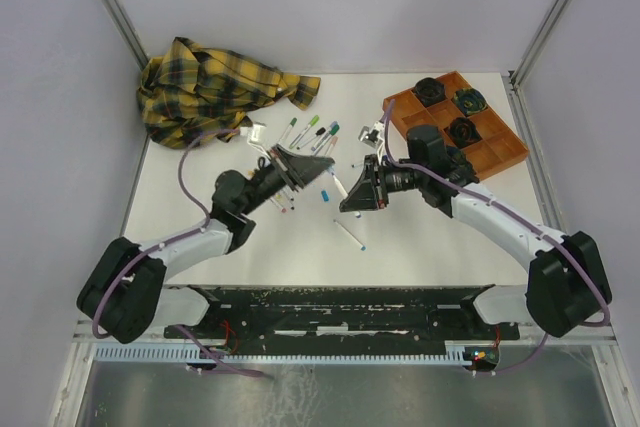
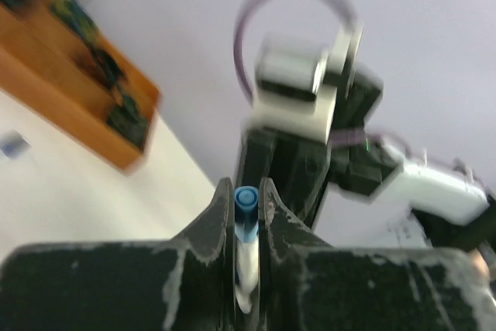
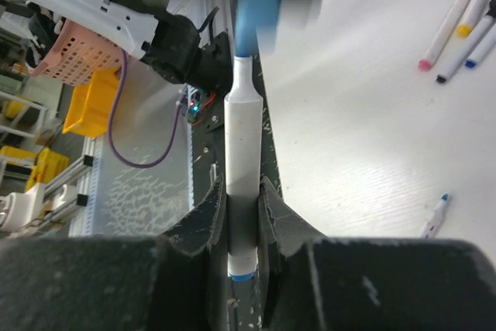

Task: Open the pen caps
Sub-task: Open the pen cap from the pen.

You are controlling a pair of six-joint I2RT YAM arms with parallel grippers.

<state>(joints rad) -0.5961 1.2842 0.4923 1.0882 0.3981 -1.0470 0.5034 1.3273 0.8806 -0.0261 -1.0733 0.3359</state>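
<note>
Centrally, left gripper (image 2: 246, 189) clamps tight on blue pen cap (image 2: 246, 201), right gripper (image 3: 241, 189) clamps tight on white pen barrel (image 3: 240, 129)

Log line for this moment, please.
left gripper: shut on blue cap | right gripper: shut on white pen barrel | blue cap: at barrel tip, not yet off

**Both hands clamped, tips facing**

The left arm (image 1: 190, 242) and right arm (image 1: 500, 222) each bend at the elbow and angle inward. Their 2 hands point at each other, close together. The left hand (image 2: 246, 190) is pinched on a blue cap (image 2: 246, 201). The right hand (image 3: 241, 187) grips a white pen barrel (image 3: 242, 137) between its 2 fingers.
</note>
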